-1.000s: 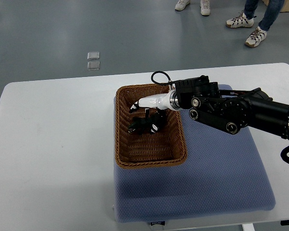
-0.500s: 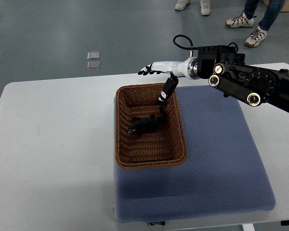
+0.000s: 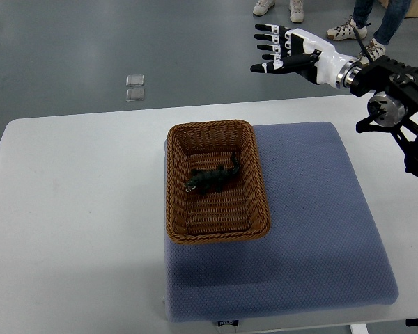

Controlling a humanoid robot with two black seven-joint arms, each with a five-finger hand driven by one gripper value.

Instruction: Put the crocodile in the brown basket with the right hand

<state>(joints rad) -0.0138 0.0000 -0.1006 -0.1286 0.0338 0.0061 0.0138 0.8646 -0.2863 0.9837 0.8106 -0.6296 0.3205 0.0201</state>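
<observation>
A dark green toy crocodile [image 3: 212, 179] lies inside the brown woven basket [image 3: 176, 182], near its middle. My right hand [image 3: 277, 49] is raised well above and behind the table at the upper right, far from the basket. Its white and black fingers [image 3: 265, 39] are spread and hold nothing. The right arm comes in from the right edge. The left arm does not show.
The basket stands on a blue-grey mat [image 3: 320, 229] that covers the right half of the white table [image 3: 76, 209]. People's feet in sneakers [image 3: 348, 29] stand on the floor beyond the table. Two small grey floor plates [image 3: 134, 87] lie at the back left.
My right hand let go of the crocodile in the basket, then rose and swung back to the upper right with its fingers spread. The crocodile stays in the basket.
</observation>
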